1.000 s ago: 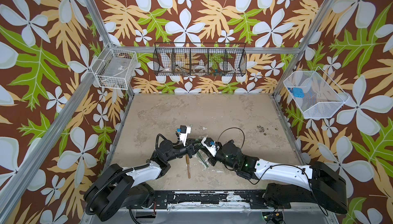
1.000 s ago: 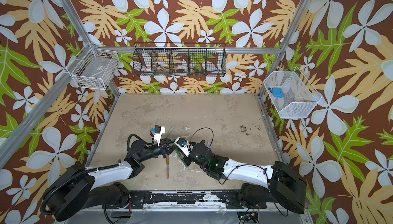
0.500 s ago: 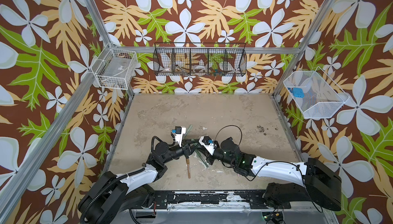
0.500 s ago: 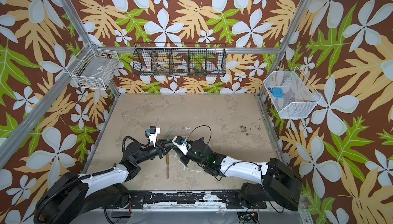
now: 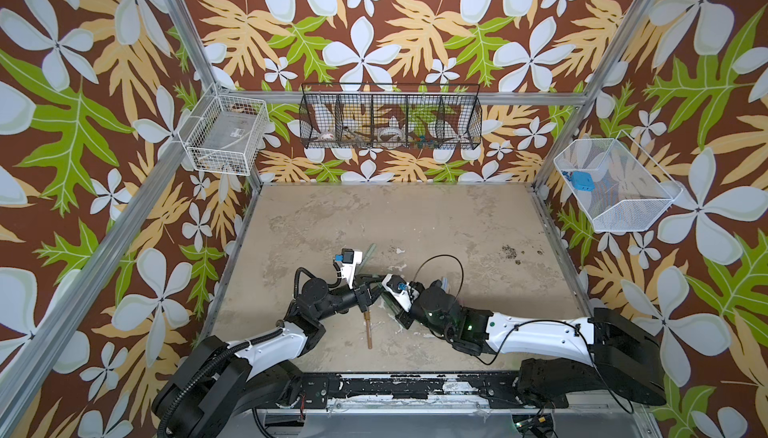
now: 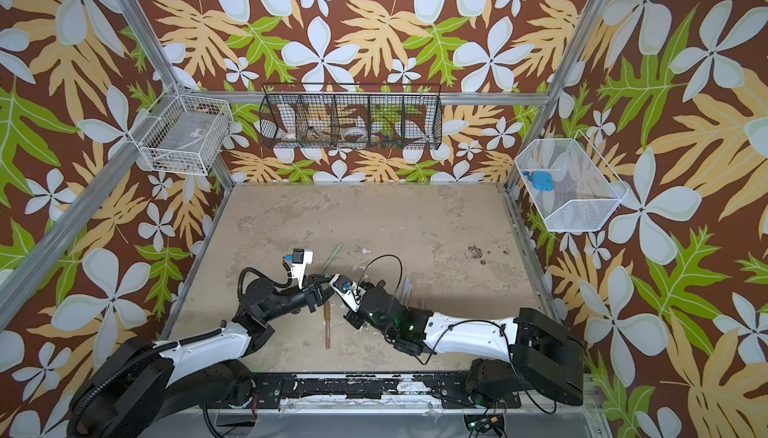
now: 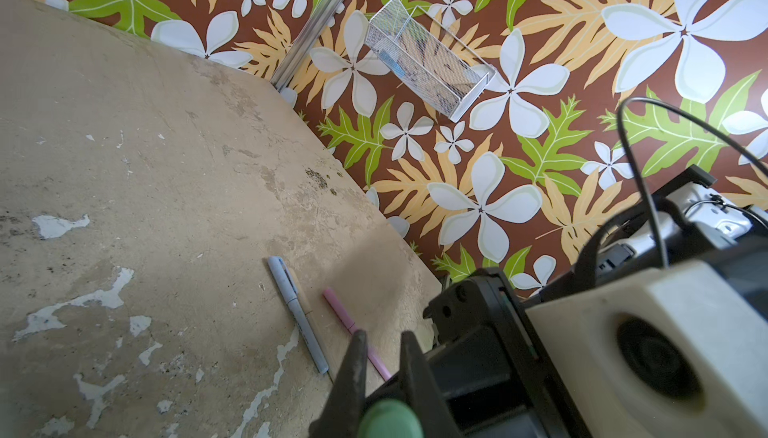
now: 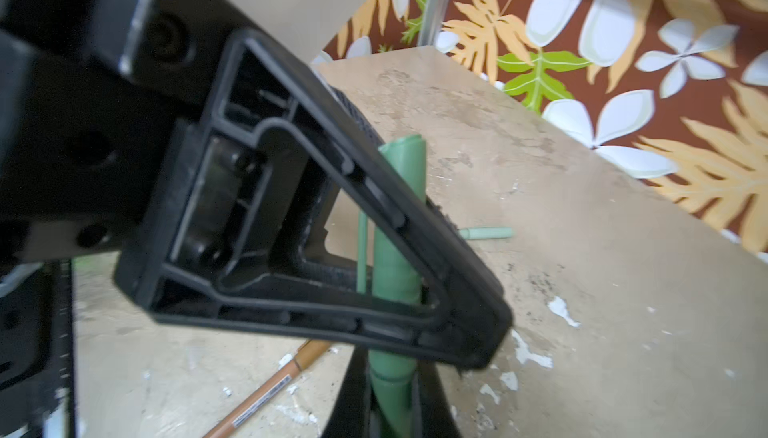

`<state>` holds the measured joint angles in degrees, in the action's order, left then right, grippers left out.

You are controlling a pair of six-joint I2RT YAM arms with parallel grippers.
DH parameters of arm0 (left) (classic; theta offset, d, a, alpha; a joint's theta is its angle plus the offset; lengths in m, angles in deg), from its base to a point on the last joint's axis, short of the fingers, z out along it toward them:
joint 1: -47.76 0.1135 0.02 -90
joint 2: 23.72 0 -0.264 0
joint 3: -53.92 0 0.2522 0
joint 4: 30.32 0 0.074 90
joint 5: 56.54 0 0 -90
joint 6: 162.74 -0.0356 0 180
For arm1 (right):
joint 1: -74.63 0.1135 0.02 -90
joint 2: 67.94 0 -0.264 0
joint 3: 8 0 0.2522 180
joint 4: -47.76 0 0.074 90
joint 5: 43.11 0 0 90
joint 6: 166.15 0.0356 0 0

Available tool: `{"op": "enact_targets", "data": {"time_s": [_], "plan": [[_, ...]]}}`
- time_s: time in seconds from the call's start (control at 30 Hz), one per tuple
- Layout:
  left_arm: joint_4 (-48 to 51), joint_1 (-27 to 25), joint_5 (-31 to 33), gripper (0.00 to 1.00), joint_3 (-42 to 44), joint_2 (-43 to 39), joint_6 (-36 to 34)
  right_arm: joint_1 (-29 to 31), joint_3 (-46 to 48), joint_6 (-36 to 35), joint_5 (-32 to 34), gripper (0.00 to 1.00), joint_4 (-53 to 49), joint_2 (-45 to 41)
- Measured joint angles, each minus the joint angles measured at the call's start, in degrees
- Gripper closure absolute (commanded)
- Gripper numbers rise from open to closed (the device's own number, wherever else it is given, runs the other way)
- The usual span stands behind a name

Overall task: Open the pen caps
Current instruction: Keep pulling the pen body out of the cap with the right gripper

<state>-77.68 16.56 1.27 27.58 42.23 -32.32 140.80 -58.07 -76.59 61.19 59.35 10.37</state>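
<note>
Inside left tool [image 7: 383, 357], green cap [image 8: 397, 257]

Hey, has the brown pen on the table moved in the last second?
No. The brown pen lies where it was in both top views, at the same gap and angle to the black front rail.

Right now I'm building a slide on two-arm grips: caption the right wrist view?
Two-arm grasp: left gripper and right gripper both shut on one green pen, a brown pen lying on the table.
</note>
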Motion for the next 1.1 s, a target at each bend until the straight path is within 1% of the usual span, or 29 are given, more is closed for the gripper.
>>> {"op": "enact_targets", "data": {"time_s": [0.07, 0.13, 0.2, 0.37, 0.43, 0.5, 0.57, 0.6, 0.77, 0.83, 0.87, 0.97, 1.07, 1.1], "plan": [[-0.02, 0.02, 0.0, 1.0, 0.11, -0.11, 0.15, 0.85, -0.11, -0.42, 2.86, 1.0, -0.09, 0.22], [-0.02, 0.02, -0.42, 1.0, 0.11, -0.22, 0.42, 0.76, 0.33, -0.46, 2.54, 1.0, 0.02, -0.42], [-0.44, 0.02, -0.72, 1.0, 0.11, -0.26, 0.44, -1.33, 1.2, -0.44, -2.58, 1.0, 0.55, -1.64], [-0.66, 0.02, -0.7, 1.0, 0.11, -0.22, 0.72, -10.03, 2.99, 1.81, -23.96, 1.0, 2.78, -2.71], [-0.68, 0.02, -0.74, 1.0, 0.15, -0.28, 1.07, -11.72, 2.93, 2.84, -28.79, 1.0, 3.15, -2.21], [-0.46, 0.26, -0.7, 1.0, 0.39, -0.46, 1.25, -12.28, 2.43, 3.21, -30.62, 1.0, 2.91, -1.44], [-0.33, 0.46, -0.5, 1.0, 0.66, -0.76, 1.27, -11.61, 1.73, 3.19, -29.64, 1.0, 1.86, -1.11], [-0.24, 0.52, -0.24, 1.0, 0.68, -0.9, 1.29, -10.71, 1.44, 3.13, -27.47, 1.0, 1.42, -1.11], [-0.04, 0.74, 0.55, 1.0, 0.9, -1.09, 1.44, -5.27, 0.2, 1.51, -12.66, 1.0, -0.24, -0.42], [0.02, 1.07, 0.74, 1.0, 1.09, -1.14, 1.44, -3.39, -0.7, 0.52, -7.39, 1.0, -0.83, 0.61], [0.2, 1.22, 0.92, 1.0, 1.18, -1.25, 1.44, -2.84, -1.05, 0.07, -5.77, 1.0, -1.01, 1.11], [0.57, 1.68, 1.44, 1.0, 1.88, -2.32, 1.57, -2.69, -1.42, -0.68, -5.53, 1.0, -0.87, 1.75], [0.92, 2.1, 1.6, 1.0, 2.82, -4.22, 2.1, -4.46, -1.22, -1.27, -10.99, 1.0, -0.55, 1.4], [0.94, 2.1, 1.64, 1.0, 3.04, -4.92, 2.1, -5.4, -0.98, -1.27, -13.75, 1.0, -0.22, 1.05]]}}
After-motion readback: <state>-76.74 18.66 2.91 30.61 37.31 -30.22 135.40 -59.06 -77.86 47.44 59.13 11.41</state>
